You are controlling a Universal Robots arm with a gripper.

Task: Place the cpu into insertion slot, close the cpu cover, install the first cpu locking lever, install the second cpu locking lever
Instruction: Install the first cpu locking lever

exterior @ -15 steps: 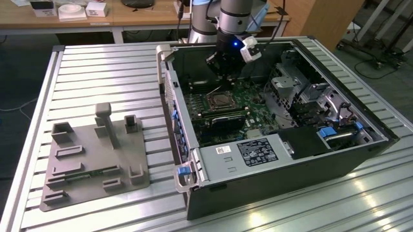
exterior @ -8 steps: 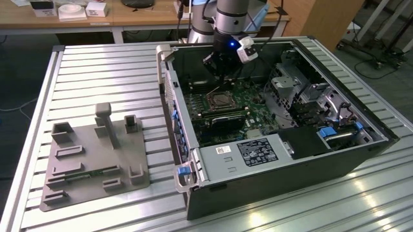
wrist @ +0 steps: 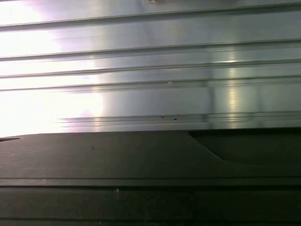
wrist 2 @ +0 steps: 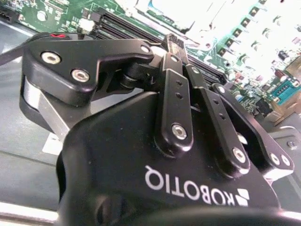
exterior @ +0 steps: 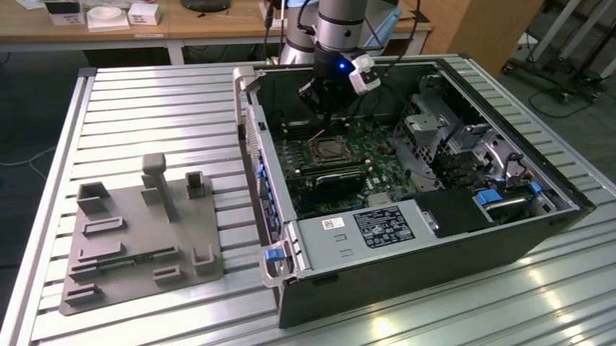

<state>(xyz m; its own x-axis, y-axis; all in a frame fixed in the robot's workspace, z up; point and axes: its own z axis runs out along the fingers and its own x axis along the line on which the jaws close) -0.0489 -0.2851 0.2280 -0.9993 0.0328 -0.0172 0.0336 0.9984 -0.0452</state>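
Here's the counter (exterior: 144,108), a ribbed aluminium top, and on it lies the open computer case (exterior: 405,281), along the counter's edge on the exterior view's right. The arm (exterior: 337,29) drops in from the far edge, and the end effector (exterior: 322,115) hangs inside the case, above the green board (exterior: 380,155).

In the second wrist view, the end effector (wrist 2: 176,44) has its fingers (wrist 2: 171,52) drawn together at the tips. Nothing shows between them, so it carries nothing that I can see.

Now the insertion slot (exterior: 315,153). It's on the board just below the end effector, near the case's far end, with a silvery rim. Its middle looks dark with a bronze tinge, and I can make out no cpu lying flat in the slot. Whether the frame over it is latched, I cannot tell. In the second wrist view the insertion slot (wrist 2: 174,12) is just beyond the fingertips and washed out by glare, with the long memory slots (wrist 2: 122,28) running beside it.

Toward the near edge, a grey power supply block (exterior: 380,227) fills the case's near end, with a blue latch (exterior: 274,254) at its corner. At the counter's near corner on the exterior view's left rests a grey moulded fixture tray (exterior: 135,245), well apart from the case. The first wrist view catches the counter (wrist: 150,94) with a dark flat surface (wrist: 150,179) in front of it.
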